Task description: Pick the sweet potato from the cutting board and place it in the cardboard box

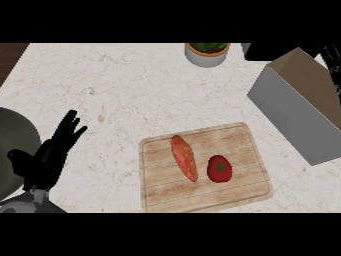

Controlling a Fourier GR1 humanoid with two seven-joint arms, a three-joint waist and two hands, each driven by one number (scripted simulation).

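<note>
**Sweet potato lying on the board, both robot hands away from it**

The sweet potato (184, 157) is lying on the board (202, 192), left of centre, with its long axis running from the board's far edge toward the near one. A tomato (219, 169) is sitting just beside it on the right, close but seemingly not touching. The board is resting on the pale speckled tabletop (114, 85), slightly turned.

The box (298, 107) is standing to the upper right of the board, set at an angle, its open brown inside facing up and to the right. A plant pot (207, 53) is standing at the far edge of the tabletop, left of the box.

The left robot hand (51, 150) is showing at the left, well apart from the board, open with straight fingers pointing up and gripping nothing. The right robot hand (340, 62) is showing at the upper right, just beside the box's far side. Whether it is open or closed cannot be told.
</note>
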